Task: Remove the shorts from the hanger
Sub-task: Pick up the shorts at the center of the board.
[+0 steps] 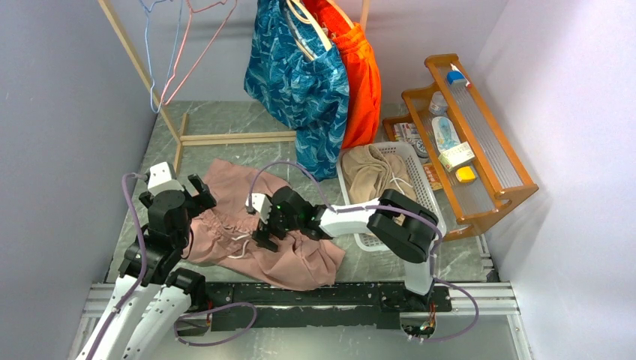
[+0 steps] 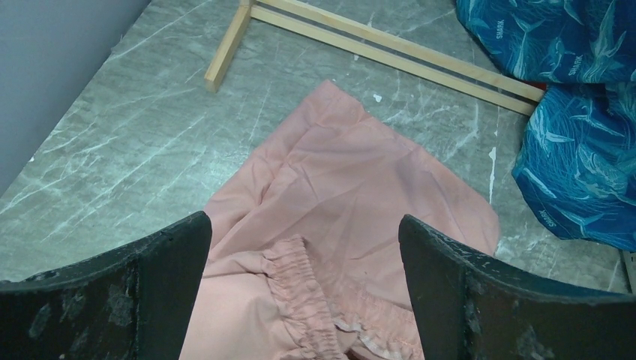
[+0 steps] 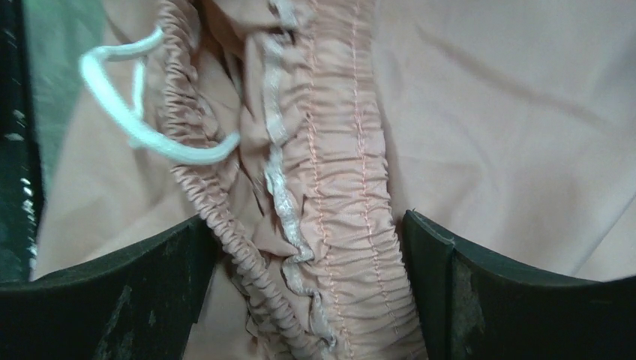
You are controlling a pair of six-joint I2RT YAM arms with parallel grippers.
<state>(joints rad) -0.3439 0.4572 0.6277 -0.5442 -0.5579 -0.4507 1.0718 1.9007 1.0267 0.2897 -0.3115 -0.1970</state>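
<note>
Dusty pink shorts [image 1: 300,262] lie crumpled on the table in front of the arms. My right gripper [image 1: 264,225] is open just above their gathered waistband [image 3: 337,150], one finger on each side, with the white drawstring [image 3: 135,127] beside it. My left gripper [image 1: 196,196] is open over the shorts' left part [image 2: 352,180] and holds nothing. Blue patterned shorts [image 1: 300,75] and orange shorts [image 1: 361,82] hang from hangers on the rack at the back. Tan shorts [image 1: 371,172] lie in a white basket [image 1: 429,196].
Empty wire hangers [image 1: 176,45] hang at the back left. The rack's wooden base bar [image 1: 232,137] lies on the table behind the pink shorts. A wooden shelf [image 1: 487,150] with small items stands at the right. Walls close in both sides.
</note>
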